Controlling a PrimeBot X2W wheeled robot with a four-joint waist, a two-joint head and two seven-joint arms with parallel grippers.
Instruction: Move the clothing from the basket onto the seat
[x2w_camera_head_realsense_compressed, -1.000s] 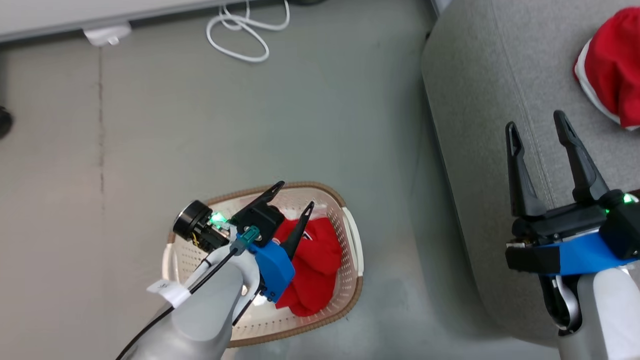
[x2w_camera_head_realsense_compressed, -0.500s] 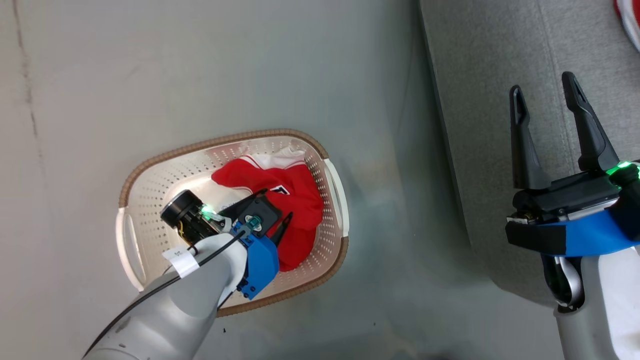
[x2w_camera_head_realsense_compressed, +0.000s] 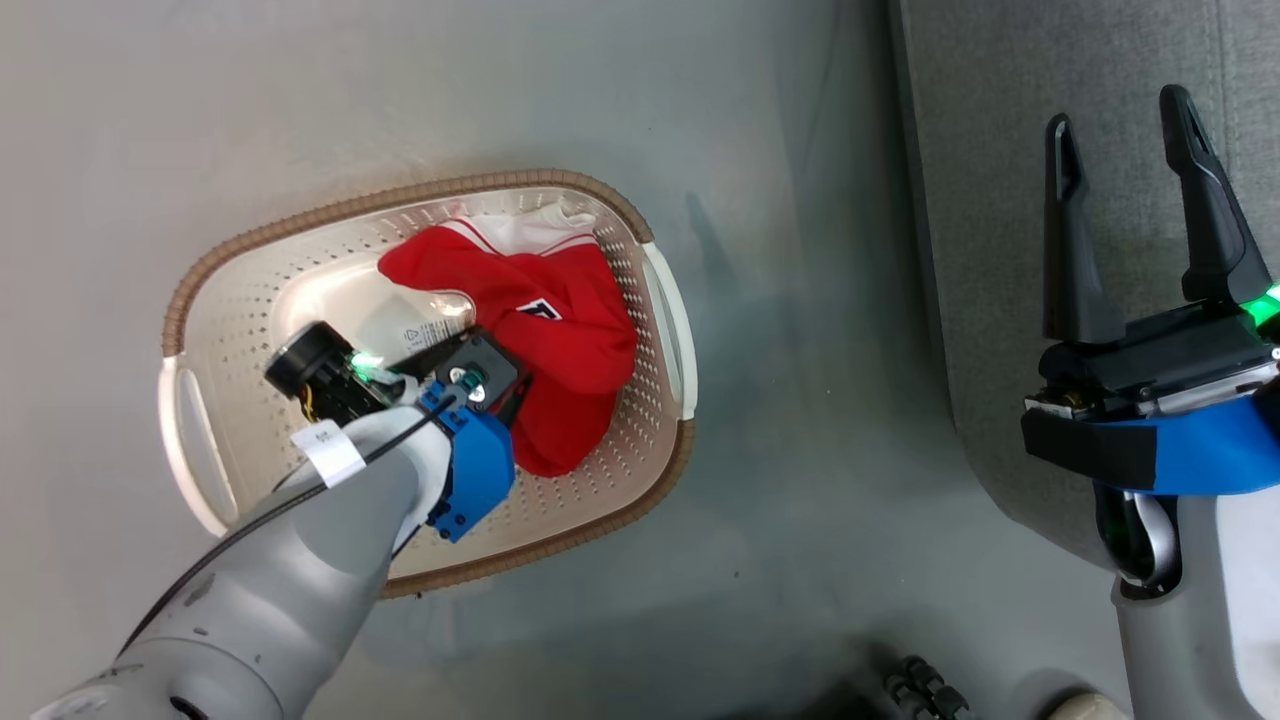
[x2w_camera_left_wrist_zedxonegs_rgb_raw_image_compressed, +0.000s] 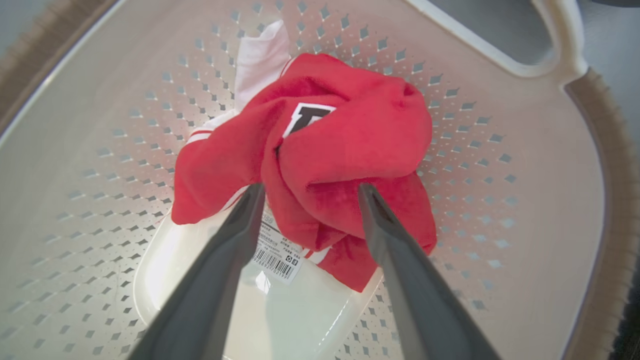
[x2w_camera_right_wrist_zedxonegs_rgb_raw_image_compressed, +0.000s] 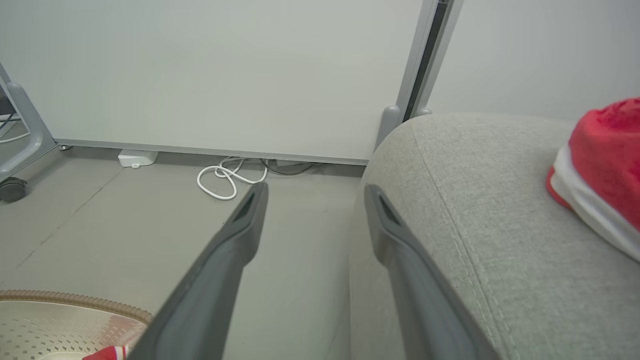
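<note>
A red piece of clothing (x2w_camera_head_realsense_compressed: 560, 320) with white trim and a letter patch lies bunched in the cream basket (x2w_camera_head_realsense_compressed: 400, 195) on the floor. My left gripper (x2w_camera_left_wrist_zedxonegs_rgb_raw_image_compressed: 310, 187) points down into the basket (x2w_camera_left_wrist_zedxonegs_rgb_raw_image_compressed: 500, 125), open, its fingertips on either side of a fold of the red clothing (x2w_camera_left_wrist_zedxonegs_rgb_raw_image_compressed: 350, 145); whether they touch the cloth I cannot tell. A barcode sticker (x2w_camera_left_wrist_zedxonegs_rgb_raw_image_compressed: 275, 255) shows on the basket's base. My right gripper (x2w_camera_head_realsense_compressed: 1117, 110) hangs open and empty over the edge of the grey seat (x2w_camera_head_realsense_compressed: 1000, 200). On the seat (x2w_camera_right_wrist_zedxonegs_rgb_raw_image_compressed: 475, 200) lies a second red garment (x2w_camera_right_wrist_zedxonegs_rgb_raw_image_compressed: 605, 155).
Grey floor surrounds the basket. In the right wrist view a coiled white cable (x2w_camera_right_wrist_zedxonegs_rgb_raw_image_compressed: 225, 177) and a white block (x2w_camera_right_wrist_zedxonegs_rgb_raw_image_compressed: 135, 158) lie by the wall panel, and a caster wheel (x2w_camera_right_wrist_zedxonegs_rgb_raw_image_compressed: 12, 190) stands at far left. A dark object (x2w_camera_head_realsense_compressed: 920, 685) sits near my base.
The head camera has tilted down, so the whole picture shifted. My left gripper has turned downward and sunk deeper into the basket, over the red clothing. The right gripper stays open by the seat.
</note>
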